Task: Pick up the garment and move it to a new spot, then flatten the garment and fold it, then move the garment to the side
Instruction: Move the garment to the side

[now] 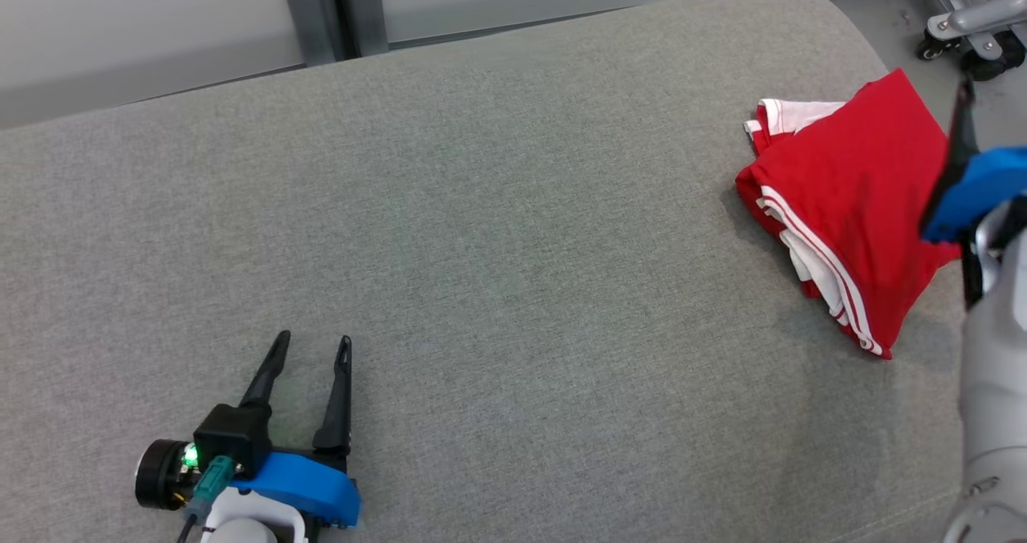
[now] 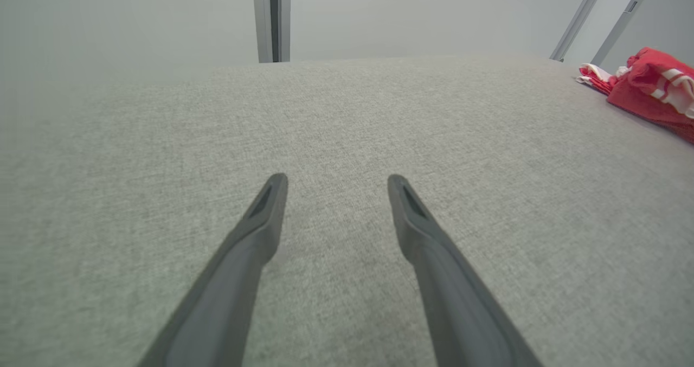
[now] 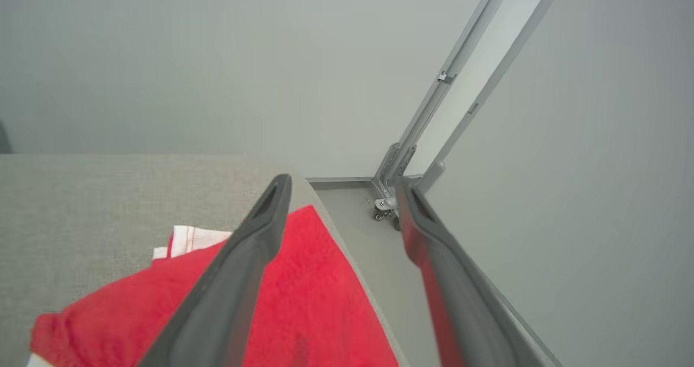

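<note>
Item 1 — left gripper point(image 1: 313, 339): low at the near left of the head view, two dark fingers pointing away over bare cloth. Fingers spread wide, nothing between them and nothing held; the left wrist view shows plain grey weave in the gap.

Item 2 — grey fabric-covered surface point(image 1: 481, 246): broad and padded, with a rounded far right corner. It bears the garment.

Item 3: right forearm point(image 1: 991, 366), pale, rising along the right edge of the head view to a blue mount.

Item 4: right gripper point(image 3: 342, 182). Fingers parted wide, gripping nothing. In the right wrist view one finger lies across the red cloth and the other across the surface's edge and the floor beyond. Neither finger touches the cloth.

Item 5: garment point(image 1: 850, 198). Red with white stripes and a white inner layer showing at its folds. It lies in a folded, roughly triangular bundle at the far right of the surface, close to the edge and well apart from the left gripper.

Item 6: grey posts point(image 1: 333, 10), upright behind the far edge, against a pale wall.

Item 7: wheeled metal frame point(image 1: 963, 38), on the floor past the far right corner.
</note>
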You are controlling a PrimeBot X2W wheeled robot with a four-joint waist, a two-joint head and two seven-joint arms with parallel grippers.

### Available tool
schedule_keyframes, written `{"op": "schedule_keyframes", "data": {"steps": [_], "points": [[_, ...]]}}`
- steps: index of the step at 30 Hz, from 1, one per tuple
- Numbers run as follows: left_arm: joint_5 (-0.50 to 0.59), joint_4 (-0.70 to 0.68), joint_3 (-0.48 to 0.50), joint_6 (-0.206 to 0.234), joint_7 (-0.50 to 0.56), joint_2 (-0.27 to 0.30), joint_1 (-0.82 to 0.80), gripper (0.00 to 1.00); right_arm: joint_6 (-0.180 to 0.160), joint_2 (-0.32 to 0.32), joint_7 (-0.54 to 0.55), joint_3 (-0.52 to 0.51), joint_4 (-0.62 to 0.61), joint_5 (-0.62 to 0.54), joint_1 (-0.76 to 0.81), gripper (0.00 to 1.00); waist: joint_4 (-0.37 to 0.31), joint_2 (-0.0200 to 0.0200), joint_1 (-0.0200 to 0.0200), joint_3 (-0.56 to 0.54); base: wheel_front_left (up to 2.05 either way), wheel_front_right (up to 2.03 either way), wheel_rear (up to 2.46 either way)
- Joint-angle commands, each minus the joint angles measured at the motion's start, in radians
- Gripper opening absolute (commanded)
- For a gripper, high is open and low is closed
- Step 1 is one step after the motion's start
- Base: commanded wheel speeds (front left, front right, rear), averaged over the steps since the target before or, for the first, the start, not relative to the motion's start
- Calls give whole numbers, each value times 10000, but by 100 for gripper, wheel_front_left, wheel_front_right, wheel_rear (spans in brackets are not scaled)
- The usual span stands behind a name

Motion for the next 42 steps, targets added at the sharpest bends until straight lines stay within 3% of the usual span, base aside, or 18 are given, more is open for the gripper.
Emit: {"op": "schedule_keyframes", "data": {"steps": [1,3,5,10,16,30,42], "points": [[59,-68,195,-12,-40,8,-119,100,-5,294,-67,595,-422,675,-295,100,47,-1,0,-50,0,0,0],[56,-87,317,-6,-40,-6,-108,100,-5,405,-63,1008,-669,1072,-147,100,83,-1,0,-76,0,0,0],[77,-149,666,71,-40,-68,-119,100,-5,649,-64,2399,-1486,2390,643,100,246,-1,0,-164,0,0,0],[-20,-172,1210,179,-40,-243,7,100,-5,876,-69,4400,-2787,4134,2234,100,638,-1,0,-384,0,0,0],[14,-248,1622,191,-40,-388,178,100,-5,882,-72,6089,-3541,6035,4276,100,1266,-1,0,-650,0,0,0],[-93,-299,1969,206,-40,-529,738,100,-5,879,-72,6689,-3782,6814,6007,100,2144,-1,0,-1277,0,0,0],[-617,-351,1522,144,-40,-539,1396,100,-5,880,-72,6618,-3713,7030,6633,100,2849,-1,0,-2111,0,0,0]]}}
